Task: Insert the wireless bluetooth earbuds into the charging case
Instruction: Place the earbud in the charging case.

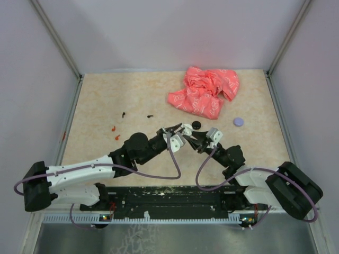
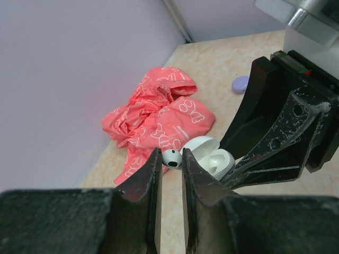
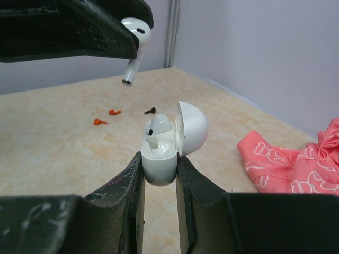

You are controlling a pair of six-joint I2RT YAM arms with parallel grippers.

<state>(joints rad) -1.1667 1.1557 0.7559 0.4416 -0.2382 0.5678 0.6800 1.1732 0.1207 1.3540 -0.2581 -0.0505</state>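
My left gripper (image 2: 170, 156) is shut on a white earbud (image 2: 172, 157). In the right wrist view that earbud (image 3: 135, 37) hangs stem-down, above and to the left of the charging case (image 3: 159, 153). My right gripper (image 3: 159, 165) is shut on the white case, whose lid (image 3: 192, 127) stands open. One white earbud (image 3: 160, 125) sits in the far slot, and the near slot is empty. From above, both grippers meet at mid-table, left gripper (image 1: 179, 132) and right gripper (image 1: 190, 133) tip to tip.
A crumpled pink cloth (image 1: 204, 91) lies at the back right. A pale purple disc (image 1: 238, 121) and a black disc (image 1: 196, 125) rest near it. Tiny black bits (image 1: 150, 116) and orange bits (image 1: 117, 137) are scattered on the left of the table.
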